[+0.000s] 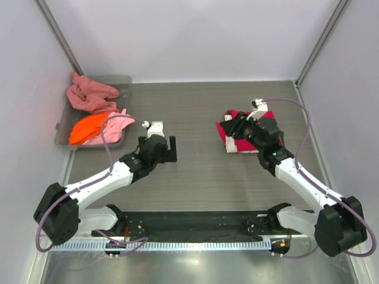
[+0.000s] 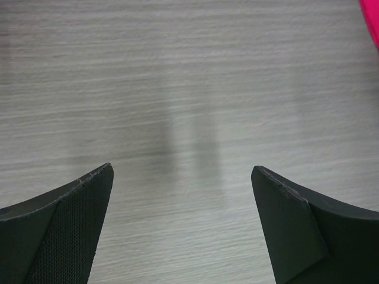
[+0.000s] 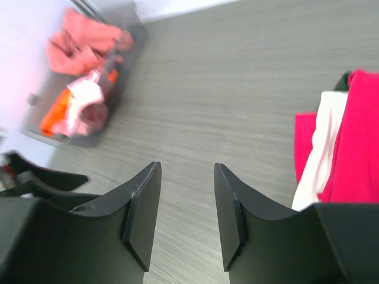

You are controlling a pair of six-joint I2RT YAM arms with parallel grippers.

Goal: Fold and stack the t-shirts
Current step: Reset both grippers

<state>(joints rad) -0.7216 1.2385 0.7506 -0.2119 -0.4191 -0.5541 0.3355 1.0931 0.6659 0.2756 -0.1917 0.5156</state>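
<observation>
Overhead view, two wrist views, shared table (image 1: 195,112)

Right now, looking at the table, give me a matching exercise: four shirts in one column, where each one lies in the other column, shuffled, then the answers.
Shirts
1. salmon-pink shirt
2. orange shirt
3. crimson-red shirt
4. cream shirt

Places
A. on the right, edge showing beneath crimson cloth
B. far end of the grey bin
C. on the right, folded, lying over the cream one
D. near end of the bin, beside the light pink shirt

Pairs: 1-B, 2-D, 3-C, 4-A
</observation>
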